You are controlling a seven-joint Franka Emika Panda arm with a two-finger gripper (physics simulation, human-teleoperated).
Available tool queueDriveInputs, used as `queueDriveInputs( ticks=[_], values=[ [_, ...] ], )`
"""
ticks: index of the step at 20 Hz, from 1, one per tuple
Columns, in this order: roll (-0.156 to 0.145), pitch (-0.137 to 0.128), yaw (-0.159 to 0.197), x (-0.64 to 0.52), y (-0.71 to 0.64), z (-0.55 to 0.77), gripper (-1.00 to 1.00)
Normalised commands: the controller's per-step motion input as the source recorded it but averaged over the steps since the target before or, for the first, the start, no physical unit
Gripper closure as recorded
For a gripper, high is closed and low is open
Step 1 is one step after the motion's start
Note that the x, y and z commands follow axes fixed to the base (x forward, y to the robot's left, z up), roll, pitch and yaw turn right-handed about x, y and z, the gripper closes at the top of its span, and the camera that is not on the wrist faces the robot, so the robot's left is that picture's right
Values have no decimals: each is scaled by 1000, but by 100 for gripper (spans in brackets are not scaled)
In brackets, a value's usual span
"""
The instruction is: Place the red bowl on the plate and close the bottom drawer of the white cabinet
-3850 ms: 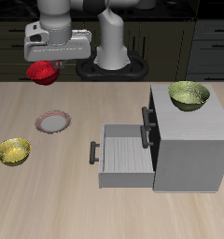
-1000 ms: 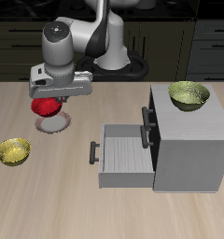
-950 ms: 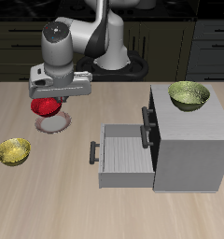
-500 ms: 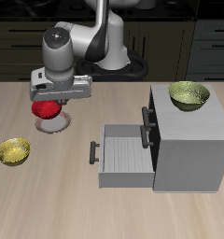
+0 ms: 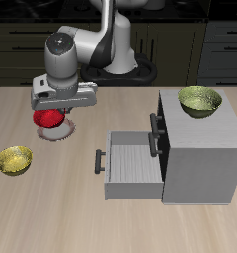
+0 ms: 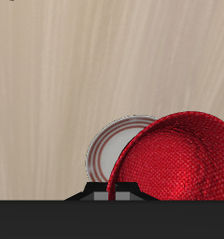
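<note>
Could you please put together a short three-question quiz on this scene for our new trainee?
1. True or false: the red bowl lies flat on the plate.
2. Which drawer of the white cabinet stands pulled out? A) top B) bottom drawer C) neither
3. Where do the two yellow-green bowls sit?

Key
1. False: it hangs tilted in the gripper, over the plate.
2. B
3. One on the cabinet top, one on the table near the plate.
</note>
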Motion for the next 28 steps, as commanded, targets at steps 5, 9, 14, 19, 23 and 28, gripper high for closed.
queueDriveInputs(
  ticks=[5,9,14,19,23,28],
  values=[
    [-19,-11,-20,130,-118,43,100],
    [-19,4,-9,112,-89,-48,100],
    [-9,29,-26,13,-52,-115,100],
    [23,39,-20,-1,46,-119,100],
    [-4,17,2,53,32,-154,100],
    [-3,47,-2,18,21,-152,100]
  ],
)
